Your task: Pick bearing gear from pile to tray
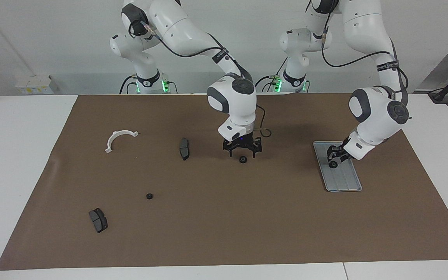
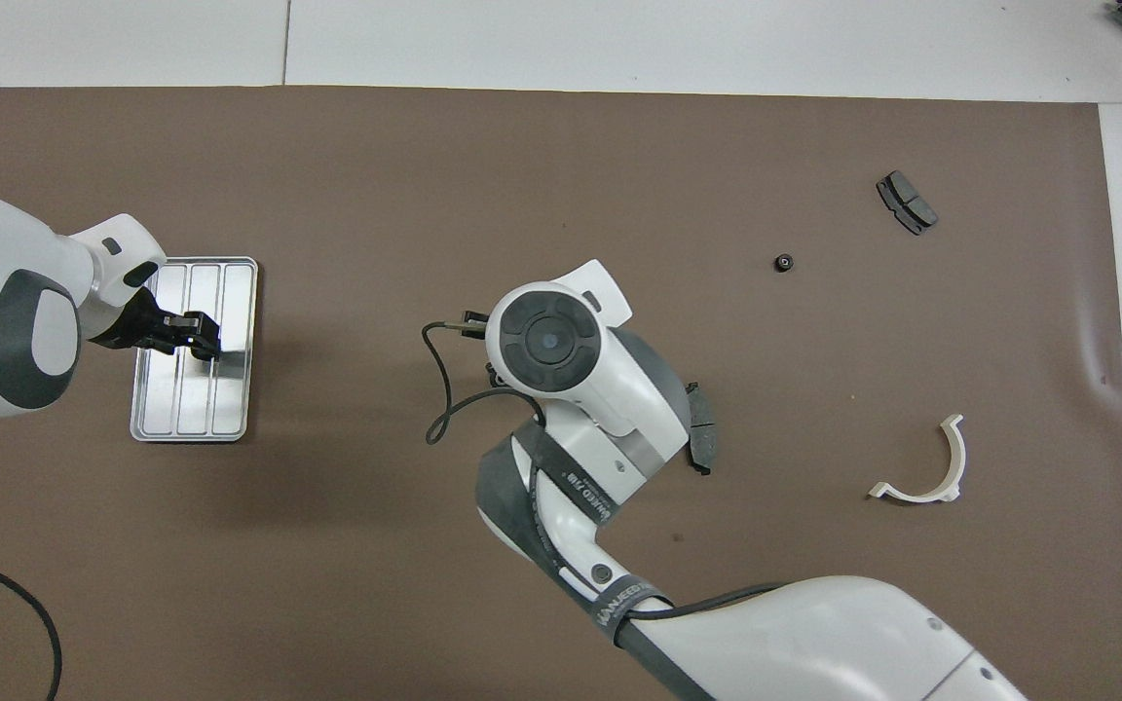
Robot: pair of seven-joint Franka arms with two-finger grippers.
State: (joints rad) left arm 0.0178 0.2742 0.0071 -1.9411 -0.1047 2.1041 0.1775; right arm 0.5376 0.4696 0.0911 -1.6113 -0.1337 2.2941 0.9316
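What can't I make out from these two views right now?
- Overhead view: the right tool and the loose gear under it are hidden by the right arm's own wrist. Only the facing view shows them.
- Overhead view: the brake pad beside that arm is partly covered by it.
- Both views: whether the left tool touches the tray gear on the tray is too small to tell.

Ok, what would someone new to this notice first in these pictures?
Two white arms dominate. The right end effector hangs open over the middle of the brown mat, with a small black gear just beneath it. The left end effector is low over the silver tray at the left arm's end of the table, with another gear right under it.
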